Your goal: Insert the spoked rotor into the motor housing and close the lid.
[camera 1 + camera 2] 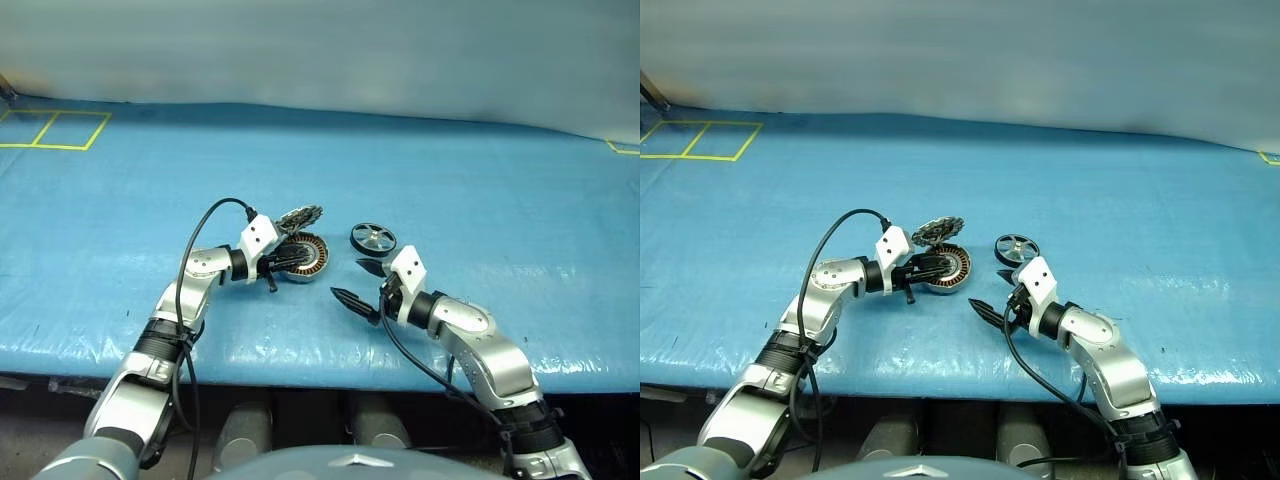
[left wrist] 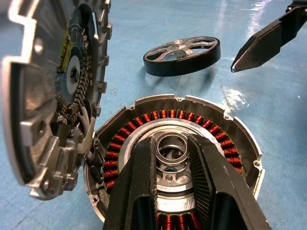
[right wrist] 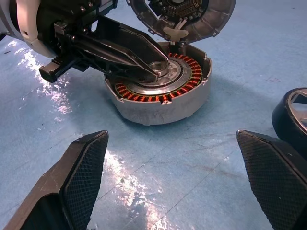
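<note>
Motor housing [image 1: 303,257] sits on the blue table [image 1: 480,200], lid [image 1: 300,217] hinged up at its 11 o'clock, standing open. Left gripper [image 2: 178,158] lies over the housing, fingers [image 2: 139,182] slightly parted astride the grey centre hub, not clamped. Spoked rotor [image 1: 373,239] lies flat at the housing's 3 o'clock, just apart. Right gripper [image 1: 358,284] hovers near the rotor's 6 o'clock, jaws spread wide, empty.

No readable text anywhere; yellow label on the lid [image 2: 64,48] underside at 11 o'clock is illegible.
</note>
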Robot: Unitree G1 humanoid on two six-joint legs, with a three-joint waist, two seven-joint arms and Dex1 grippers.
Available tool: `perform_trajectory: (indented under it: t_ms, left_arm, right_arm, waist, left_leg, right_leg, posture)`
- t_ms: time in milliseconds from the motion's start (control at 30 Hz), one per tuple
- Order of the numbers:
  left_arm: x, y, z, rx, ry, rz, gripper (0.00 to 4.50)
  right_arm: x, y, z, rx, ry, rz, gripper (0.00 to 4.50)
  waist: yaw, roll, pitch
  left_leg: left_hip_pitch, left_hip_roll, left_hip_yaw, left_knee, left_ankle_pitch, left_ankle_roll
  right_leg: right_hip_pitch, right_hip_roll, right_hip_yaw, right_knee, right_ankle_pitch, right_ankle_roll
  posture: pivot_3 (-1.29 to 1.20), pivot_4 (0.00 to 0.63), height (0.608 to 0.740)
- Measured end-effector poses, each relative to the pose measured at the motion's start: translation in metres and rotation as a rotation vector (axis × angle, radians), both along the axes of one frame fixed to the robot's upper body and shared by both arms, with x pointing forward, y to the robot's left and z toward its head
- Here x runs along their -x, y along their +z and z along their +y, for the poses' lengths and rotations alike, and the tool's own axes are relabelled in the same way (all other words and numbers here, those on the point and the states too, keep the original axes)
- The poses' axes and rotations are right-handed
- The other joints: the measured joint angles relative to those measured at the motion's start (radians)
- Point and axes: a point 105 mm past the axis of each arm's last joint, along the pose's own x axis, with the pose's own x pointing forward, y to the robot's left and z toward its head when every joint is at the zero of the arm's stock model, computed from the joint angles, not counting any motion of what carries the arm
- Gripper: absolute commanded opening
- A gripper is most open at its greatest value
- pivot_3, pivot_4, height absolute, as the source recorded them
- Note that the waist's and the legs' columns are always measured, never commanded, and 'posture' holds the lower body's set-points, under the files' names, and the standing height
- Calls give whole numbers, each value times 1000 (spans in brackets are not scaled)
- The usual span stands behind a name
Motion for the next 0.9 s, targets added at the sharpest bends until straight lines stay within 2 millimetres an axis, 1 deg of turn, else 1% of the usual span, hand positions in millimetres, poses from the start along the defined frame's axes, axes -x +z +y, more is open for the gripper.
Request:
perform_trajectory:
  t_ms: [33,367,433,533,633,733,900]
  left_arm:
    - [0,0,0,2,2,-3,2272]
    - [-2,1,-4,16,33,-27,2272]
    - [-2,0,-3,20,33,-25,2272]
    - [-1,2,-1,57,41,-17,2272]
    - [6,6,-1,121,35,-11,2272]
    - [14,6,0,153,29,0,1655]
    - [22,3,9,175,48,39,28]
  right_arm:
    - [0,0,0,0,0,0,4500]
    - [-1,-1,-1,8,-2,0,4500]
    - [-1,-1,-1,11,-3,-1,4500]
    - [-1,-1,-1,14,-1,-3,4500]
    - [-4,4,1,13,7,-19,4500]
    - [-8,10,3,10,17,-42,4500]
    - [-8,6,4,14,24,-26,4500]
  waist:
    - [0,0,0]
    - [0,0,0]
    - [0,0,0]
    - [-1,0,0]
    - [-2,0,0]
    - [0,0,0]
    - [0,0,0]
  left_leg:
    - [0,0,0,0,0,0]
    - [0,0,0,0,0,0]
    - [0,0,0,0,0,0]
    - [0,0,0,0,0,0]
    - [0,0,0,0,0,0]
    - [0,0,0,0,0,0]
    - [0,0,0,0,0,0]
  right_leg:
    - [0,0,0,0,0,0]
    - [0,0,0,0,0,1]
    - [0,0,0,0,2,3]
    - [0,0,0,0,2,3]
    - [0,0,0,0,2,2]
    - [0,0,0,0,1,2]
    - [0,0,0,0,0,1]
  posture:
    - [0,150,740]
    - [0,150,740]
    - [0,150,740]
    - [0,150,740]
    - [0,150,740]
    - [0,150,740]
    - [0,150,740]
